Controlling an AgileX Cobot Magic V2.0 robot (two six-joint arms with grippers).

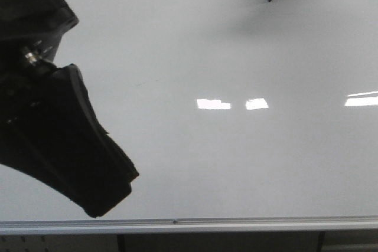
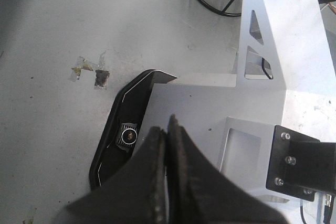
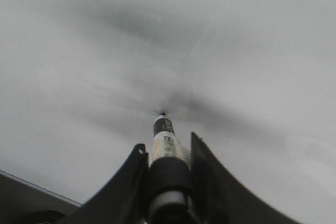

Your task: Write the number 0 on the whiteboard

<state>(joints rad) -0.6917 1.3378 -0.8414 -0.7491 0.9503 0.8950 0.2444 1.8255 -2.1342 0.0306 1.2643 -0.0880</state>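
Black left pincer (image 2: pixel 167 129) pressed together; right pincer (image 3: pixel 167 150) pinching marker (image 3: pixel 164 129), mostly cut off above whiteboard (image 1: pixel 236 157).

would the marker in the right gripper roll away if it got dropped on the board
Probably. The marker looks round and slim, so it would likely roll on the glossy whiteboard. It seems rigid and light; the right gripper holds it between two fingers without visible bending.
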